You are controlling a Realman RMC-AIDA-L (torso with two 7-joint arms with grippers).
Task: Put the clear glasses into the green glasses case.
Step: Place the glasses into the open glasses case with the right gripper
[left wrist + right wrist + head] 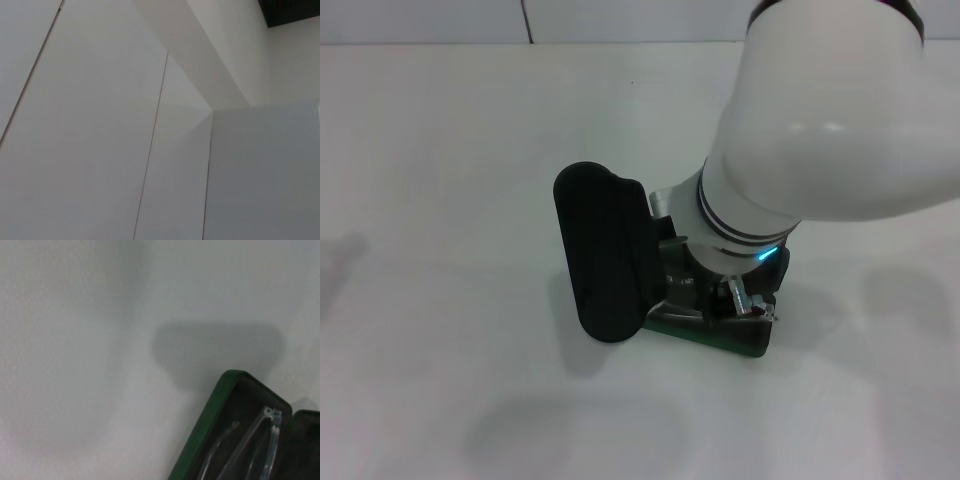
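From the head view, my right arm reaches down over the green glasses case (740, 340), which lies open on the white table (440, 150). The right gripper (745, 300) is low over the tray of the case; the arm hides its fingers, so I cannot tell whether they are apart or together. The right wrist view shows the clear glasses (250, 445) lying inside the case on the dark lining, arms folded, within the green rim. The left gripper is not in sight; its wrist camera shows only blank white panels.

Judgement: the placing step looks done or nearly done. The next move calls for a clean release, if not yet made, and a straight lift clear of the lid without dragging the glasses out.
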